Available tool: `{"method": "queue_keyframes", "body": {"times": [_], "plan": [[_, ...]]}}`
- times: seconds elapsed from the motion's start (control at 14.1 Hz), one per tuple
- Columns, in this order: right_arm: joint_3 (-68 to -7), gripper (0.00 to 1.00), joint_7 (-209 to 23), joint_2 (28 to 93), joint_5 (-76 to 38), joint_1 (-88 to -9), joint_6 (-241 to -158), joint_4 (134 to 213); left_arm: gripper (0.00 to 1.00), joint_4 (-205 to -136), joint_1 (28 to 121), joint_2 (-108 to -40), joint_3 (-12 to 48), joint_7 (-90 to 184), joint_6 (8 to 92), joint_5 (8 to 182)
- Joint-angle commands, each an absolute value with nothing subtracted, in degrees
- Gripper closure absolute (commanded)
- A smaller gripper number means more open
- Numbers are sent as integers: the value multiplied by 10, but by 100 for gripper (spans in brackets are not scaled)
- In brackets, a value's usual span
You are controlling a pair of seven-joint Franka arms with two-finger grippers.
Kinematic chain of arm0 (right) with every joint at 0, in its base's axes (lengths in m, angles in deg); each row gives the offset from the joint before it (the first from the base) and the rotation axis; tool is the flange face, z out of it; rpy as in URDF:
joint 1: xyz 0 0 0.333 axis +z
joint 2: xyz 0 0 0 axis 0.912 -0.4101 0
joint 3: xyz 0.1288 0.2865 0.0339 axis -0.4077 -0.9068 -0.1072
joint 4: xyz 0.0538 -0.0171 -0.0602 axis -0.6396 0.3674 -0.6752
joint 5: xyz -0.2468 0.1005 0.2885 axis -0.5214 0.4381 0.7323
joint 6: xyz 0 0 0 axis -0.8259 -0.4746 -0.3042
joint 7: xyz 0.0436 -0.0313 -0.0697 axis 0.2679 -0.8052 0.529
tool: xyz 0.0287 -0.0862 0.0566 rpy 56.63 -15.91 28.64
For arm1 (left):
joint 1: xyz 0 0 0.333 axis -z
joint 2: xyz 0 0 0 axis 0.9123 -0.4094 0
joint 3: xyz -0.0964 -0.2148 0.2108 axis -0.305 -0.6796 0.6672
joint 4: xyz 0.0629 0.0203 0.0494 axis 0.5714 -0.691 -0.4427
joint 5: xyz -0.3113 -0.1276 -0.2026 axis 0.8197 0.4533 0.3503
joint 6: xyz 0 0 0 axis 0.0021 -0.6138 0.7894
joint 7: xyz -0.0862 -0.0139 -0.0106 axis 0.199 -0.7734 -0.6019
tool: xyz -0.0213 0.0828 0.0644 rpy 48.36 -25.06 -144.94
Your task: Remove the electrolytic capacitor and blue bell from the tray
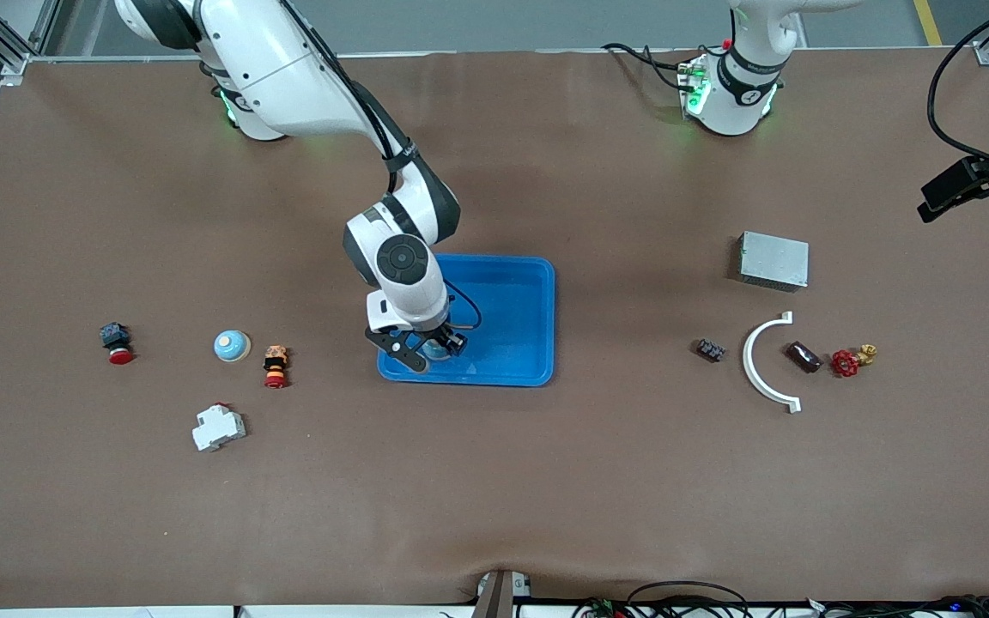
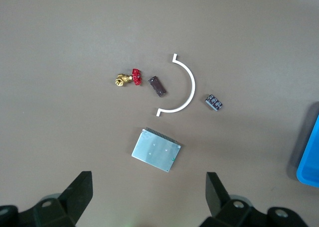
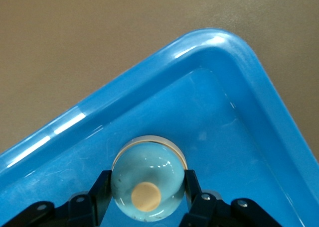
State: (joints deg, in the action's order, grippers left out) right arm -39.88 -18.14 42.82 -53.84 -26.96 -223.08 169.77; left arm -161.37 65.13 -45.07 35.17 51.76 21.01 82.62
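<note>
A light blue bell (image 3: 147,185) with a tan button sits low in the blue tray (image 1: 518,268), in the corner nearest the front camera toward the right arm's end. My right gripper (image 1: 431,347) is shut on it, one finger on each side. A second light blue bell (image 1: 232,345) stands on the table toward the right arm's end. A dark brown boxy part, seemingly the capacitor (image 1: 803,356), lies inside the white arc (image 1: 761,360). My left gripper (image 2: 149,183) waits open high over the table near the metal box (image 2: 156,150), holding nothing.
Around the capacitor (image 2: 157,86) lie a red-handled brass valve (image 1: 851,360) and a small black terminal part (image 1: 710,349). Toward the right arm's end lie a red push button (image 1: 117,342), an orange and red switch (image 1: 276,365) and a white breaker (image 1: 218,427).
</note>
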Motion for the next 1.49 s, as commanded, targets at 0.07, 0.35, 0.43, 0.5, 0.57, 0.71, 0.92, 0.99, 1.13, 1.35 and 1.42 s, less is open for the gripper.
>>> {"method": "queue_keyframes", "body": {"times": [0.07, 0.35, 0.43, 0.5, 0.57, 0.71, 0.92, 0.99, 1.13, 1.35, 1.42], "plan": [[-401, 100, -173, 420, -535, -269, -2233, 1684, 0, -1619, 654, -438, 355, 504, 211, 837], [-402, 100, -170, 427, -534, -269, -2218, 1681, 0, -1620, 655, -438, 349, 505, 211, 837], [-404, 100, -166, 433, -534, -269, -2192, 1675, 0, -1620, 655, -438, 349, 505, 211, 837], [-404, 100, -165, 435, -534, -269, -2151, 1654, 0, -1620, 655, -438, 348, 505, 211, 837], [-404, 100, -165, 436, -534, -268, -2099, 1627, 0, -1620, 655, -438, 348, 505, 211, 837], [-403, 100, -169, 436, -539, -268, -1996, 1569, 0, -1620, 655, -439, 344, 505, 213, 836], [-401, 100, -204, 439, -555, -277, -1930, 1544, 0, -1620, 655, -437, 344, 505, 209, 836], [-399, 100, -235, 445, -566, -285, -1904, 1545, 0, -1621, 655, -431, 344, 505, 208, 837], [-400, 100, -298, 453, -595, -313, -1892, 1548, 0, -1623, 652, -427, 344, 505, 207, 836], [-401, 100, -434, 475, -596, -373, -1892, 1555, 0, -1624, 651, -433, 344, 505, 208, 836], [-401, 100, -478, 486, -596, -394, -1893, 1562, 0, -1623, 652, -436, 344, 505, 213, 835]]}}
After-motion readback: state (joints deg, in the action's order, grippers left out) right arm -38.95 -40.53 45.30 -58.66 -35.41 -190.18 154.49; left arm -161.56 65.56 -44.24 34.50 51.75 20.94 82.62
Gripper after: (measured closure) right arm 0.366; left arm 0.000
